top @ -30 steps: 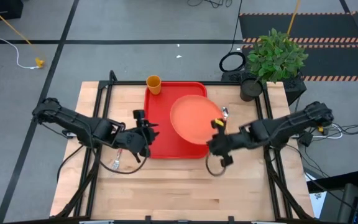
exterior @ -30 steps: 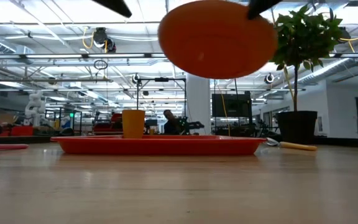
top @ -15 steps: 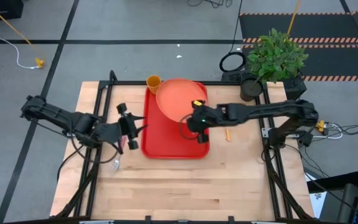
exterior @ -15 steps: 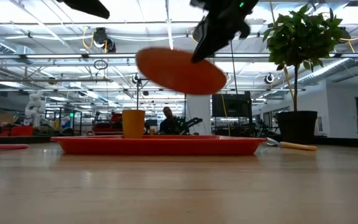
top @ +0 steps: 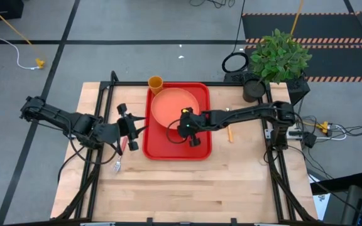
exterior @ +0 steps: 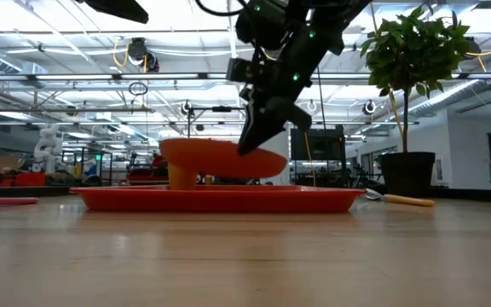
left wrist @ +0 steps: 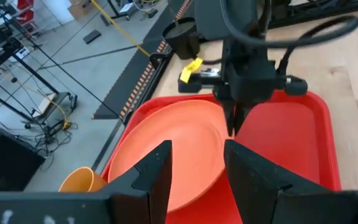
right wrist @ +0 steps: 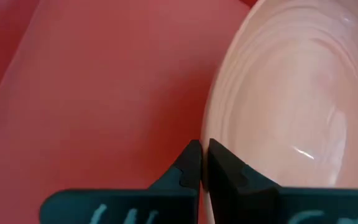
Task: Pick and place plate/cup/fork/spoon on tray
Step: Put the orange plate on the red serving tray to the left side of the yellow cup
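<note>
The red tray (top: pixel 197 147) lies at the table's far middle. The salmon plate (top: pixel 173 105) is low over its far half, and my right gripper (top: pixel 185 125) is shut on it. In the low view the plate (exterior: pixel 216 158) is slightly tilted just above the tray (exterior: pixel 216 199). The orange-yellow cup (top: pixel 155 83) stands in the tray's far left corner. The spoon (top: pixel 229 132) lies on the table right of the tray. The fork (top: pixel 121 147) lies left of the tray. My left gripper (top: pixel 132 123) is open and empty, just left of the tray. My right gripper pinches the plate's rim (right wrist: pixel 215 134) between its two fingers, at the plate's near edge. The fingers slant down from the table's right and near side. The plate is slightly tilted, low over the tray (right wrist: pixel 104 81); whether its underside touches the tray, I cannot tell.
A potted plant (top: pixel 275 59) in a black pot stands at the table's far right corner. Bare wood (top: pixel 187 188) spreads along the table's near side. Black frame rails (top: pixel 99 113) run along the table's left and right sides.
My right gripper has carried the plate from the tray's right edge toward the table's left and down over the tray's far half. The plate has gone from steeply tipped and high to nearly level and low. My left gripper has drawn back a little toward the table's left edge.
</note>
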### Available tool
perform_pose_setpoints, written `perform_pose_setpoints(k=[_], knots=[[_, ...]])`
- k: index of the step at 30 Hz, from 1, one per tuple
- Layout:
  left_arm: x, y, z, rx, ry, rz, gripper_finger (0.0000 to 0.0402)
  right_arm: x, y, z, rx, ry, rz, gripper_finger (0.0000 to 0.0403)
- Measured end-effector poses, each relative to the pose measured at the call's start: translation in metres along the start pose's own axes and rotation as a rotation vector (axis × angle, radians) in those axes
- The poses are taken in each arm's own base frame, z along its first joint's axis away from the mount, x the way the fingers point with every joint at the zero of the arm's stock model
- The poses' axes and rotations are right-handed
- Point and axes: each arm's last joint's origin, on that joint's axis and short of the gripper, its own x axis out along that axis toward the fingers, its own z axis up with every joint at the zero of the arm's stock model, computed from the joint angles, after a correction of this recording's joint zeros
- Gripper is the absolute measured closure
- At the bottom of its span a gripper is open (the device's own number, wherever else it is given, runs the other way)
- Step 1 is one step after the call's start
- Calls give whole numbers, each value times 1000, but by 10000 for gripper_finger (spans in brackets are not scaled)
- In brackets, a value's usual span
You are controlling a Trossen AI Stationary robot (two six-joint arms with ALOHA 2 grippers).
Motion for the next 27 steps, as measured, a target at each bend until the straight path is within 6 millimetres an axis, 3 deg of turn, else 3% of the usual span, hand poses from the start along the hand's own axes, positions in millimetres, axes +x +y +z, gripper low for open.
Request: perform_pose_setpoints(k=[11,27], knots=[[0,0,0,2,0,-1,252,25,5,-2,-33,4,-5,403],[0,0,0,7,-1,-2,252,26,3,-2,-18,-10,-9,403]])
